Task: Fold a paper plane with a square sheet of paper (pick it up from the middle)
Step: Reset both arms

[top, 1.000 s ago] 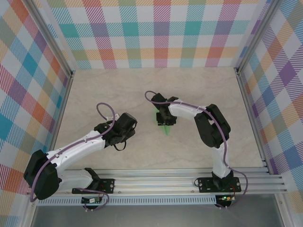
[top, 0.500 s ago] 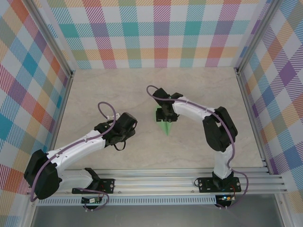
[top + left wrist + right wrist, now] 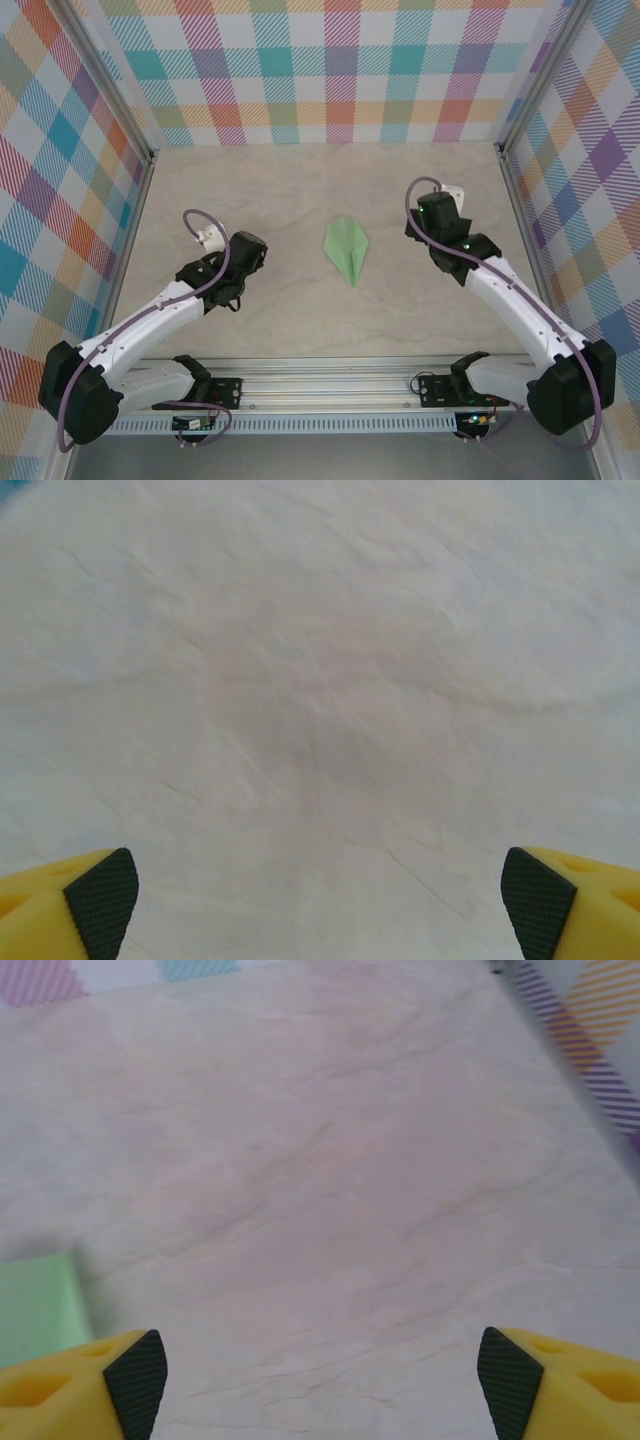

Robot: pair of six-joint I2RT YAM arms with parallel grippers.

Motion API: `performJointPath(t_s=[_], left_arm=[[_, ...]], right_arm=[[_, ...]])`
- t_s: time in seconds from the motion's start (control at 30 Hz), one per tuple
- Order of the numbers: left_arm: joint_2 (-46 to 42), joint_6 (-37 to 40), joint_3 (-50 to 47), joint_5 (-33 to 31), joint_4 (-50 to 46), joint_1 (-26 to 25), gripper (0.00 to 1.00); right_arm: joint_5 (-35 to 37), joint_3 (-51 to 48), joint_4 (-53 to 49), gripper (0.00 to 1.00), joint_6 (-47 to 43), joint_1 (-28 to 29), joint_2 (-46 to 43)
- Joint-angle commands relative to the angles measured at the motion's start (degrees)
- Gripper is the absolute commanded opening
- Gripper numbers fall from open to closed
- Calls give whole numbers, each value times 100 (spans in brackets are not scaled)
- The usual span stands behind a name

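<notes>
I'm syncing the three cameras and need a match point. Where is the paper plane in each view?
Top external: the paper plane lies in the middle of the table, narrow tip toward the picture's bottom.
Right wrist: pale-green patch at the left edge, above a finger of the right gripper, probably the plane.
Left wrist: marbled table ahead of the left gripper.
Shared landmark: that marbled beige table.
</notes>
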Motion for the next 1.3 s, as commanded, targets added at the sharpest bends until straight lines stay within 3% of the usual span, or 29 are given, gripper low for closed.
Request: performJointPath(t_s=[0.0, 0.17, 0.3, 0.43, 0.67, 0.73, 0.8, 0.9, 0.97, 1.0, 1.03, 1.27], left_arm=[[25, 1094, -467, -764, 955, 549, 100], [550, 2034, -729, -465, 2227, 1326, 100], [1035, 2938, -715, -95, 3270, 1701, 100], [1635, 3858, -1259, 283, 5196, 1868, 100], [2268, 4485, -1617, 1020, 6787, 2005, 100], [2501, 4416, -1832, 1424, 7394, 2225, 100], [2423, 4319, -1851, 1916, 7279, 2406, 100], [2782, 4244, -2306, 2497, 8461, 2689, 100], [2637, 4073, -2170, 2526, 7903, 2802, 100], [2736, 4094, -2213, 2499, 8155, 2809, 100], [2670, 4075, -2159, 2496, 7903, 2807, 100], [2686, 4121, -2186, 2433, 8025, 2760, 100]], right_arm=[[253, -877, 1367, 89, -999, -510, 32], [-489, -1256, 2093, 90, -1200, -1071, 790], [-701, -1789, 3724, 90, -1530, -1183, 1346], [-1238, -2177, 5063, 90, -1903, -1257, 1617], [-2531, -2519, 6514, 90, -2132, -1862, 2023], [-3140, -2556, 6560, 90, -2019, -2133, 2037], [-3616, -2816, 7048, 91, -2167, -2188, 2102], [-3760, -2872, 7278, 92, -2213, -2207, 2246], [-3736, -2820, 7218, 92, -2151, -2230, 2270], [-3557, -2805, 7209, 93, -2085, -2232, 2276], [-3389, -2764, 7122, 100, -1997, -2239, 2281], [-3297, -2785, 7165, 100, -1954, -2245, 2280]])
